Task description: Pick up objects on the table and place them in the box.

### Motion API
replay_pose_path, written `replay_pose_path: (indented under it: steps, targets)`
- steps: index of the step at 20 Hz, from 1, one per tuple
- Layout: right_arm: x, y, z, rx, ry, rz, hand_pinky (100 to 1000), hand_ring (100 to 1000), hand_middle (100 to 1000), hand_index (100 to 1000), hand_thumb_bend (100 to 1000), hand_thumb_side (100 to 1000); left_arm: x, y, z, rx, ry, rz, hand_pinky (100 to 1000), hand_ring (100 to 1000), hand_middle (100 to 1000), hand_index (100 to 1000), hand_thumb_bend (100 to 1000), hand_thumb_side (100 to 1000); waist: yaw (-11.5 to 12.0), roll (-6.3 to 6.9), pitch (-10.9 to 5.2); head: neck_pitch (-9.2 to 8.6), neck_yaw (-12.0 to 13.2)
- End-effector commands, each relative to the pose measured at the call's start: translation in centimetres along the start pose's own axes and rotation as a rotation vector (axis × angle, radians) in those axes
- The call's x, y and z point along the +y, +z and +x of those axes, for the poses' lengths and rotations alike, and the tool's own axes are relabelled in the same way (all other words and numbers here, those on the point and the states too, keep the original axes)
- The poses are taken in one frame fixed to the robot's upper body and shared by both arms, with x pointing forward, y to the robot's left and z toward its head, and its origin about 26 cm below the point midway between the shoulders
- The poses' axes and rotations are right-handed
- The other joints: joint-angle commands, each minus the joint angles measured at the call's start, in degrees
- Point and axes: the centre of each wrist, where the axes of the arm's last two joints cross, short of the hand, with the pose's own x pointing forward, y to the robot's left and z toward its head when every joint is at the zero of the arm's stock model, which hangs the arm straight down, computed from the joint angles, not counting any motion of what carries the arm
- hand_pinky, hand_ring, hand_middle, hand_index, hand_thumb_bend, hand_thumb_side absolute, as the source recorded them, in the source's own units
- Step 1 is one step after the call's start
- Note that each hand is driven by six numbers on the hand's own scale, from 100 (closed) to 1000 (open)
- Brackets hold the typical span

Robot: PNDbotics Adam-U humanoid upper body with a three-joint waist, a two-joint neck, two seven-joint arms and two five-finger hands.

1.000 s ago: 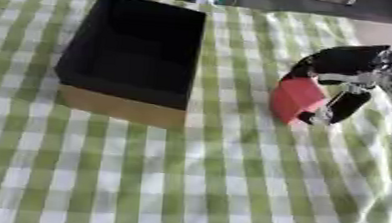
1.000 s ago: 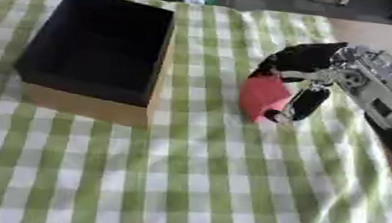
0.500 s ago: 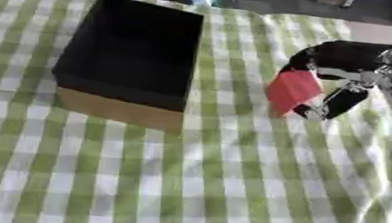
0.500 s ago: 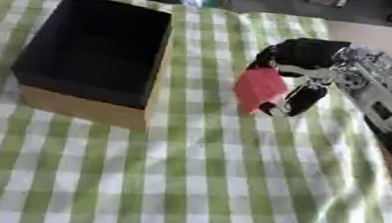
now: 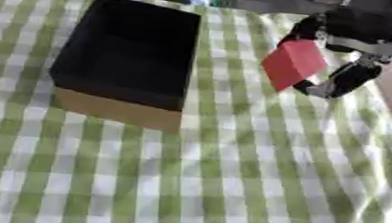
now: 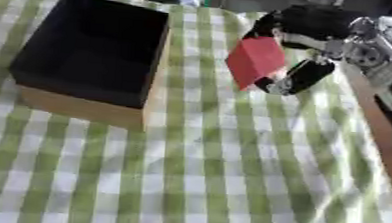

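Your right robot hand comes in from the upper right with its wrist high and its fingers curled down and pinching a red block, which hangs tilted at the hand's left side, raised off the green-checked surface. The open black box with tan outer walls sits to the left of the robot hand, apart from the block and a little lower in view.
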Motion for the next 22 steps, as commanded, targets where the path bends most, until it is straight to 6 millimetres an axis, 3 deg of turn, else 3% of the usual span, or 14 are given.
replay_pose_path:
  steps: [1,4,11,12,13,22]
  targets:
    - [-3.1,0.6,0.3,-0.017,0.029,-0.036,735,714,508,592,100,313,0.2,-0.5,0.6,-0.030,-0.004,-0.021,825,531,649,753,178,782,0.22,-0.29,-1.76,0.43,-0.46]
    - [-4.7,-0.2,0.9,-0.055,0.007,-0.071,730,701,505,590,100,337,0.1,-0.5,0.6,-0.031,0.001,-0.025,826,531,650,752,177,782,0.65,-0.34,-1.76,0.56,-0.84]
    - [-7.5,-3.4,2.1,-0.117,-0.035,-0.128,681,623,502,594,100,281,-0.2,-0.7,0.6,-0.034,0.016,-0.037,828,531,651,752,175,783,2.01,-0.94,-1.32,-0.01,-2.60]
    - [-7.7,-3.9,2.2,-0.122,-0.042,-0.134,679,617,502,594,100,316,-0.3,-0.7,0.6,-0.036,0.017,-0.039,828,531,652,752,175,784,2.28,-1.05,-1.23,-0.12,-2.87]
    - [-7.9,-4.4,2.2,-0.125,-0.051,-0.141,678,613,501,594,100,285,-0.3,-0.8,0.7,-0.037,0.019,-0.040,828,532,652,752,175,784,2.53,-1.14,-1.14,-0.21,-3.10]
    - [-8.0,-9.2,2.3,-0.094,-0.139,-0.231,673,569,484,585,100,295,-0.9,-1.3,0.8,-0.057,0.048,-0.058,829,531,653,752,174,784,5.10,-1.92,-0.18,-0.81,-6.27]
